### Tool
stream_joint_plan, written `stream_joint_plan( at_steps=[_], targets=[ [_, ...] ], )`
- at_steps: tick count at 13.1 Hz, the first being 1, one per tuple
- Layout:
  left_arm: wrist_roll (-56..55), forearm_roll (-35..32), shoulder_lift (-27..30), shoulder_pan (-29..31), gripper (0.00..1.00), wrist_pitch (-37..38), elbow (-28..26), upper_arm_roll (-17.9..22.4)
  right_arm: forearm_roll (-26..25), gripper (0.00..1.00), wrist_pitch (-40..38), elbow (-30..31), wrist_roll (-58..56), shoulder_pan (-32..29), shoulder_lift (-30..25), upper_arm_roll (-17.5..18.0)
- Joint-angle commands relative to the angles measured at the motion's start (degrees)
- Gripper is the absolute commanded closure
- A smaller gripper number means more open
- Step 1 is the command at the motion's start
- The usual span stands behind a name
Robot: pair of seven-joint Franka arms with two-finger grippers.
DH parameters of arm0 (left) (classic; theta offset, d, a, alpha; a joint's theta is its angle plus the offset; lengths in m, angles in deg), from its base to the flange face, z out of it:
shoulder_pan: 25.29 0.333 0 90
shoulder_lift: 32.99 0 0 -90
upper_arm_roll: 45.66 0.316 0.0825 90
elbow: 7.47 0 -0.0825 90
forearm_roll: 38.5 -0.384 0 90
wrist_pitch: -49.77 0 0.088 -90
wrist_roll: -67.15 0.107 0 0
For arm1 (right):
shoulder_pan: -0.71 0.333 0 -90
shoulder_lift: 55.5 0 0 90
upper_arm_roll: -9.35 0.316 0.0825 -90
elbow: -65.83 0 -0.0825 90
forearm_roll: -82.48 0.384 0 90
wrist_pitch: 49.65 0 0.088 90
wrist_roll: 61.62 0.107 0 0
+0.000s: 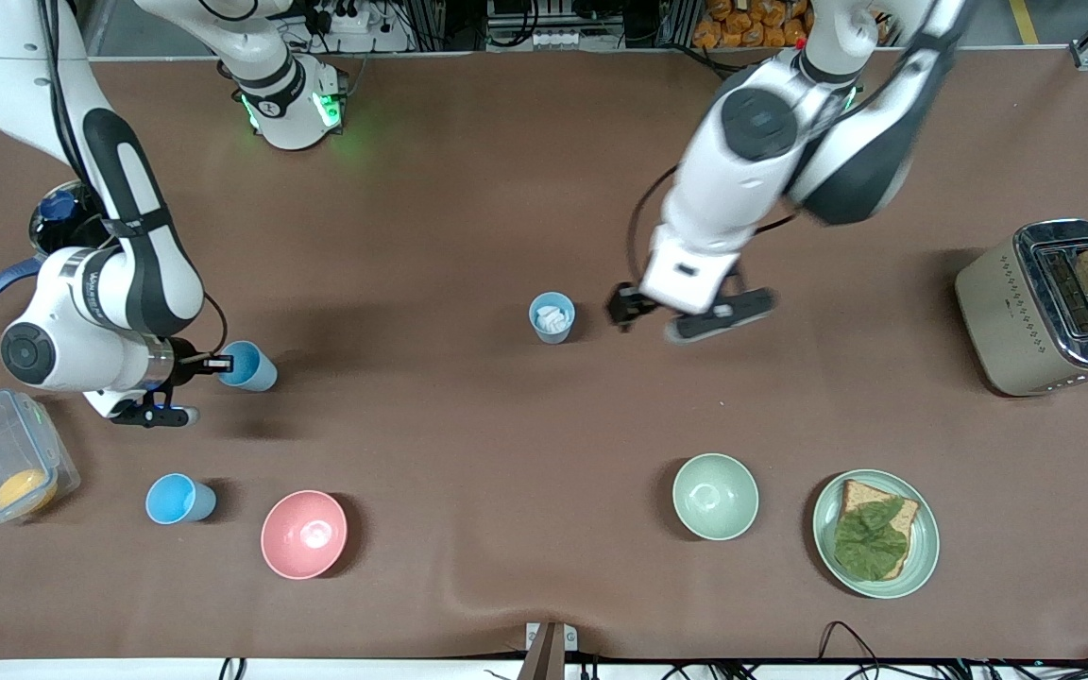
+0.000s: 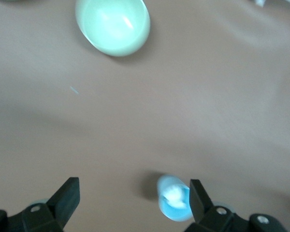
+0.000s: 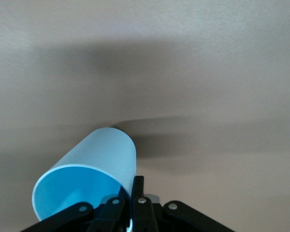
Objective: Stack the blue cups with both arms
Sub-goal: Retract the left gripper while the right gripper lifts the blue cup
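1. Blue cups: three on view. One [image 1: 248,365] is clamped by its rim in my right jaws [image 1: 215,363], tilted, lifted over the desk [image 1: 468,189] at the right arm's end. Rim pinch, one finger inside the wall, leaves the base free to drop into another cup.
2. Second blue cup [image 1: 179,499] stands upright on the desk, nearer the front camera than my right jaws, beside the pink bowl [image 1: 304,534]. Likely the stack target.
3. Third cup [image 1: 552,316], duller blue, stands mid-desk with something white inside. My left jaws [image 1: 690,316] hang spread wide, holding nothing, just beside it toward the left arm's end; they are high up and moving fast, not lined up.
4. Hard to read: the left arm is motion-blurred, so exact finger gap is unclear. White filling can't be identified.
5. Right wrist view cuts off the held cup's rim at my fingers [image 3: 135,191]; grip depth not visible.
6. Left wrist view shows that duller cup by one finger [image 2: 199,198], and the pale green bowl [image 2: 112,26].
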Motion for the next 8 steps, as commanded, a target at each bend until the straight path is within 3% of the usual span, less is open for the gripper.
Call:
stream_joint_plan(
  at_steps=[1,5,8],
  targets=[
    [8.58,-1.67,3.56,6.58,0.00,3.69,-0.33,-0.59,2.32,1.00,-4.52,-3.32,9.74,4.71,-0.68,-0.02],
    [15.29,-1.49,7.44,10.99,0.00,12.55,2.73,-0.50,8.72,1.00,-11.80,-9.29,18.46,9.37,-0.85,0.42],
    [29.64,4.72,8.05,17.31,0.00,18.36,7.04,-0.24,11.56,1.00,-13.67,-12.12,26.97,10.69,-1.73,4.88]
  ],
)
